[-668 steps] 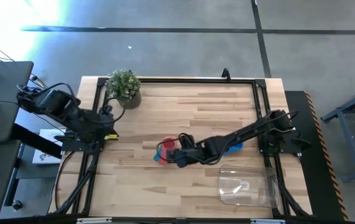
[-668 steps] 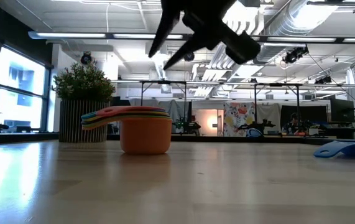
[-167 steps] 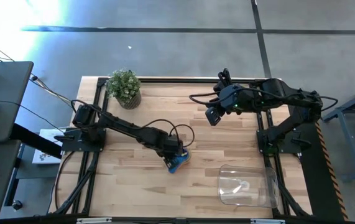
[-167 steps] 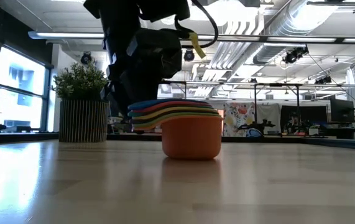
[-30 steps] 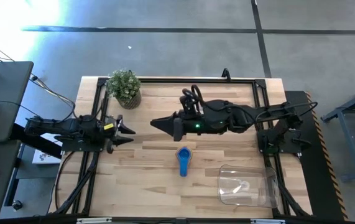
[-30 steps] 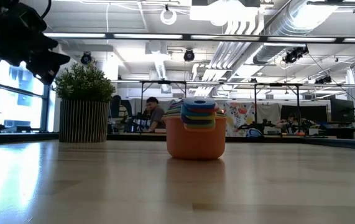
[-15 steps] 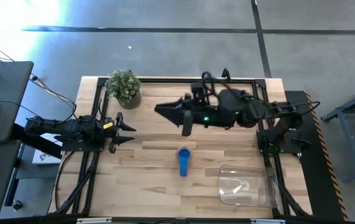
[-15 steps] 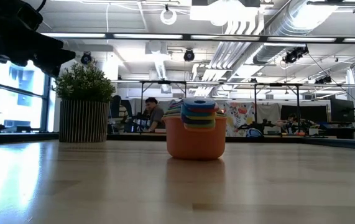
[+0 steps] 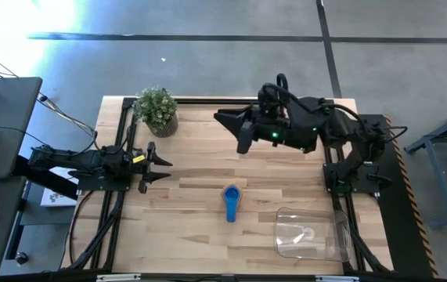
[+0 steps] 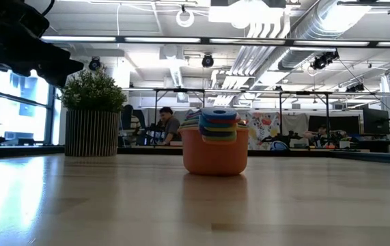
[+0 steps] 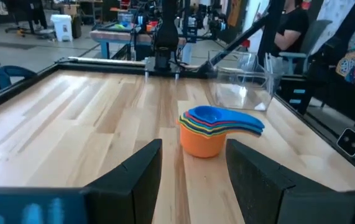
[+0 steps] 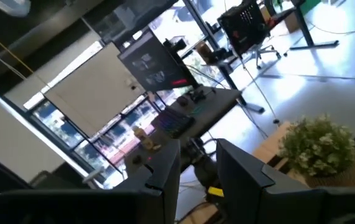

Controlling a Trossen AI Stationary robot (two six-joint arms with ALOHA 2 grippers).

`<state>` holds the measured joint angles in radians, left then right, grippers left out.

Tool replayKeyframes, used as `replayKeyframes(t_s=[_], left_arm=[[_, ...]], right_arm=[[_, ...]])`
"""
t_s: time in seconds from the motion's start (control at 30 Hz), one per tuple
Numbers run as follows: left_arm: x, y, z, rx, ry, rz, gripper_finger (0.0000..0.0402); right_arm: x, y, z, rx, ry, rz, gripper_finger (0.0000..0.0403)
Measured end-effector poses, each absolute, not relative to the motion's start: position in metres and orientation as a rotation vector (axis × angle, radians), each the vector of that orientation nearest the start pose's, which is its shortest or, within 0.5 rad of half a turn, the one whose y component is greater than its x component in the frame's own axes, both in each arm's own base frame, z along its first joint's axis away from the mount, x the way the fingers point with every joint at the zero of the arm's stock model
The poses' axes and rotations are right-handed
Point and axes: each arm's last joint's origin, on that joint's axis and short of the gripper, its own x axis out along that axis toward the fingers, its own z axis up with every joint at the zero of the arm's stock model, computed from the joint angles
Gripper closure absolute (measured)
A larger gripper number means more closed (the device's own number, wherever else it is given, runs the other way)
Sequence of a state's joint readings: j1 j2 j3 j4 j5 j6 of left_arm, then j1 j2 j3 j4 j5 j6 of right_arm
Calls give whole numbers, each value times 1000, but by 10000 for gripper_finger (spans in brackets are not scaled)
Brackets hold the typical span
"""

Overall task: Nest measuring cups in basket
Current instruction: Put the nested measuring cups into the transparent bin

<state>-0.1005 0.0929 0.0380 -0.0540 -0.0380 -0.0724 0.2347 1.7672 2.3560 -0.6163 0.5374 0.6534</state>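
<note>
left hand: empty, fingers spread | right hand: raised, fingers parted

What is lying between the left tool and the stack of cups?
Nothing: only bare table lies between the open left tool and the stack of cups. The high view shows it, and the left wrist view too.

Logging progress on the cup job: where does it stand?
Done: the measuring cups are nested into one stack, blue on top, orange at the bottom. In hand: nothing. The left gripper is open and empty at its table edge; the right gripper is raised above the far side and carries nothing. Left: the stack stands on the table, outside the basket, so it must go in.
</note>
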Motion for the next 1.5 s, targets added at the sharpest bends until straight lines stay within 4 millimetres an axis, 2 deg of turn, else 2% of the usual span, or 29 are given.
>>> replayKeyframes(t_s=[0.3,0.47,0.8,0.97,1.1,1.5], left_arm=[[101,-9,164,-67,111,-59,234],[101,-9,164,-70,111,-59,234],[101,-9,164,-69,111,-59,234],[101,-9,164,-69,111,-59,234],[101,-9,164,-69,111,-59,234],[101,-9,164,-68,111,-59,234]], right_arm=[[332,46,533,649,25,-360,306],[344,47,513,706,135,-412,306],[385,62,452,1015,409,-485,306],[400,75,430,1110,489,-492,306],[406,83,415,1143,551,-535,306],[403,110,374,1173,731,-774,306]])
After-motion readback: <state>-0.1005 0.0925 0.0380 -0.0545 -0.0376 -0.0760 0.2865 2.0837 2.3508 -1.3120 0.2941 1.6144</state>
